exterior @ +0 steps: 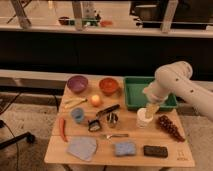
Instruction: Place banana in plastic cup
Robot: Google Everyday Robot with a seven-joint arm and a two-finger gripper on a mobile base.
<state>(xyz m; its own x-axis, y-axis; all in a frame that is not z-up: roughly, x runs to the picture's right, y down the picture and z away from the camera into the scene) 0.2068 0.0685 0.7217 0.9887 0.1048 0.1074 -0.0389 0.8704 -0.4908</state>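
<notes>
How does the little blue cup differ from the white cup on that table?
The light-blue plastic cup stands left of centre, near the banana; the white cup stands to the right, in front of the green tray. Nothing is over the light-blue plastic cup; the open gripper hangs just above the white cup. Both are upright.

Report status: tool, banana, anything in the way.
Tool open, empty, above the white cup. Banana lies untouched across the table, next to the plastic cup. Orange and metal cup stand between.
</notes>
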